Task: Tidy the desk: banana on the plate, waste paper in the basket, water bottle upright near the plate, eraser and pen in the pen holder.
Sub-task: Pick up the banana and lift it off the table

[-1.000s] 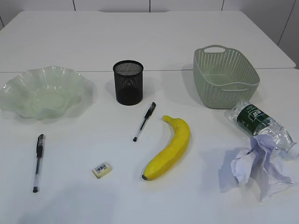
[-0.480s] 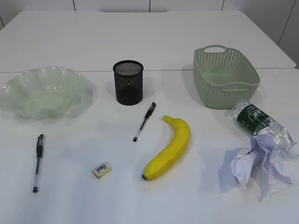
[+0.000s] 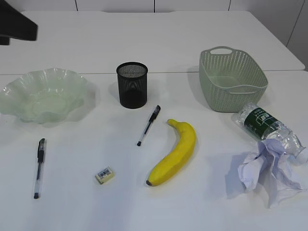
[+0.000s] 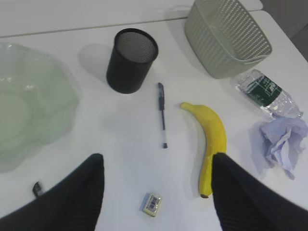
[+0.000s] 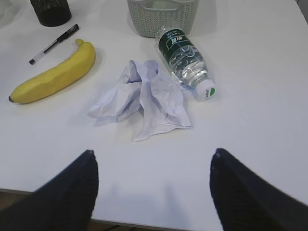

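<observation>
both arms hang high; left gripper [image 4: 156, 192] and right gripper [image 5: 151, 185] gape wide, apparently holding nothing.

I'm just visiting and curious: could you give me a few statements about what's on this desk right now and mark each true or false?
1. The yellow banana lies on the white table, not on the pale green wavy plate. True.
2. The clear plastic water bottle stands upright. False: it lies on its side.
3. The crumpled white waste paper sits inside the green woven basket. False: it lies on the table by the bottle.
4. Two pens lie on the table outside the black mesh pen holder. True.
</observation>
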`<act>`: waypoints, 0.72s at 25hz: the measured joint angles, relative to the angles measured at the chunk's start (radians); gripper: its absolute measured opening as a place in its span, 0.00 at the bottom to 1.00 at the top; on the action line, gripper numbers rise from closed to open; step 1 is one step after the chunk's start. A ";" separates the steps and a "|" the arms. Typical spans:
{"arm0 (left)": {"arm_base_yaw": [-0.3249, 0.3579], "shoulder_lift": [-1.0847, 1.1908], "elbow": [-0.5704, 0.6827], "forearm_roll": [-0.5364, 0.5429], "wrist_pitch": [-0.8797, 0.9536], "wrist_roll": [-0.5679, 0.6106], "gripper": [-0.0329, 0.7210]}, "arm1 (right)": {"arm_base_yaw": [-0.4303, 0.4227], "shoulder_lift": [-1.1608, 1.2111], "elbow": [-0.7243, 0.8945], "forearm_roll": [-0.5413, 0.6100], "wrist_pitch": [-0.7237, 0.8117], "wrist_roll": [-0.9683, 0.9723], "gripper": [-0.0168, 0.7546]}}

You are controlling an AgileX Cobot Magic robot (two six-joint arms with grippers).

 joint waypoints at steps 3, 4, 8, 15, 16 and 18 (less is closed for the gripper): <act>-0.104 0.049 -0.002 0.022 -0.072 0.005 0.70 | 0.000 0.000 0.000 0.000 0.000 0.000 0.72; -0.144 0.072 -0.004 0.027 -0.096 0.005 0.70 | 0.000 0.000 0.000 0.000 0.000 0.000 0.72; -0.238 0.152 -0.004 0.030 -0.170 0.005 0.70 | 0.000 0.000 -0.005 0.000 -0.002 0.000 0.72; -0.337 0.284 -0.004 0.054 -0.195 0.008 0.70 | 0.000 0.000 -0.023 0.000 -0.003 0.024 0.72; -0.344 0.295 -0.004 0.057 -0.205 0.008 0.70 | 0.000 0.000 -0.028 0.000 -0.003 0.025 0.72; -0.357 0.323 -0.014 0.063 -0.214 0.008 0.70 | 0.000 0.000 -0.040 0.007 -0.002 0.028 0.71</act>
